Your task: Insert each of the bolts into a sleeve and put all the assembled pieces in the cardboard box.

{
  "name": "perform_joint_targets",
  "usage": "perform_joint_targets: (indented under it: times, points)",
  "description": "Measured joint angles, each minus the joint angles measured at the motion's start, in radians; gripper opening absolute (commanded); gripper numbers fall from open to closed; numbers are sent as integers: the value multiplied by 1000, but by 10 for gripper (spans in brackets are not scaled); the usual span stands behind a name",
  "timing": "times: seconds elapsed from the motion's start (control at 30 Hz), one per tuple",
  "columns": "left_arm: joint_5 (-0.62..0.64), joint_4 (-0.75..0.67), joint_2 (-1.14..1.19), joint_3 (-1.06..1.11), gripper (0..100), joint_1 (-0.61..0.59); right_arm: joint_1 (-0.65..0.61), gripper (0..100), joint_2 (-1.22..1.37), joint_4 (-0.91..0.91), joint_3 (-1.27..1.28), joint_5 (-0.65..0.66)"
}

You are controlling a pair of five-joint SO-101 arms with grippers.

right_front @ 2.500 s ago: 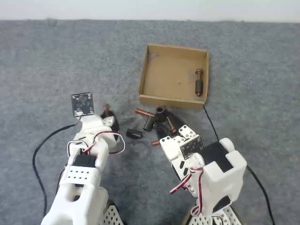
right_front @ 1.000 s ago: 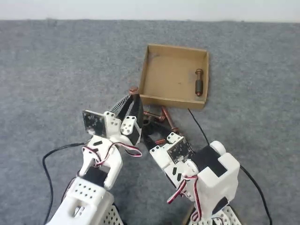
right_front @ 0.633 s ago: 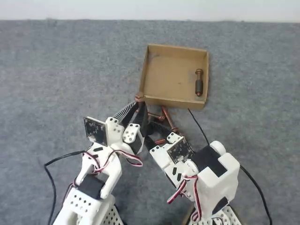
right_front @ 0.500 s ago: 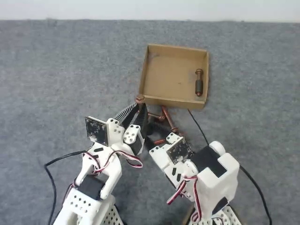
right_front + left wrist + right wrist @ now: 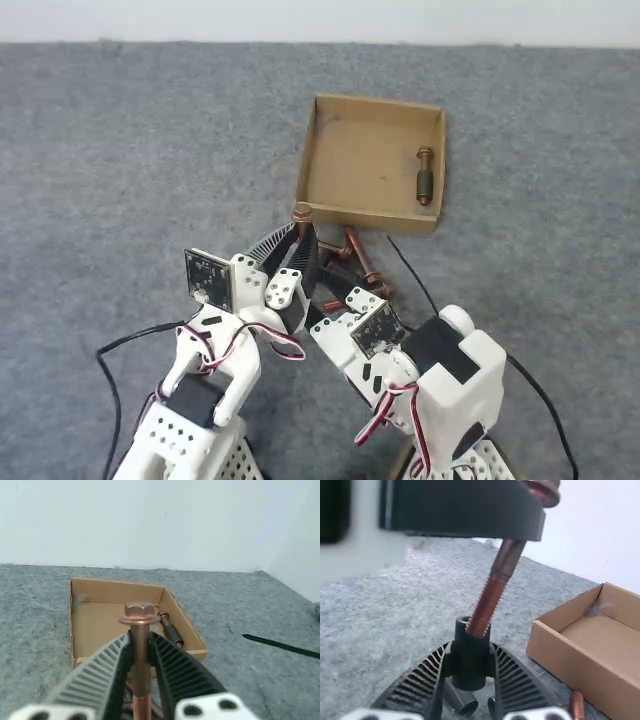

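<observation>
My left gripper is shut on a copper bolt, held head up in front of the cardboard box. My right gripper is shut on an upright black sleeve. The threaded end of the bolt sits at the sleeve's top opening, tilted. In the high view the left gripper and bolt head stand just before the box, with the right gripper close beneath and partly hidden. One assembled piece lies in the box.
Loose copper bolts lie on the grey carpet between the box and the right arm, and a short one lies nearer the arm. Another black sleeve lies below the right gripper. A black cable runs past the box's near corner.
The left arm swung right with the bolt, from the open carpet to just over the right gripper's sleeve. The right arm drew back slightly in the last half second.
</observation>
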Motion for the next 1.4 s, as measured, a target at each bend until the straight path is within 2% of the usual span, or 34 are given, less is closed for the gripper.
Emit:
perform_joint_targets:
  times: [0.3,0.63,0.8,0.93,1.03,1.2,1.4]
  points:
    - [0,-25,0,0,12,-72,0,6,0,0,0,0]
    - [0,-60,0,0,12,-81,0,6,0,3,0,0]
    - [0,-210,55,0,12,-81,0,6,0,3,0,0]
    - [0,-400,236,0,12,-84,0,6,0,3,0,0]
    - [0,-486,384,0,12,-87,2,6,0,3,0,0]
    - [0,-522,437,0,12,-87,11,6,0,3,0,0]
    - [0,-494,437,0,12,-87,26,6,0,3,0,0]
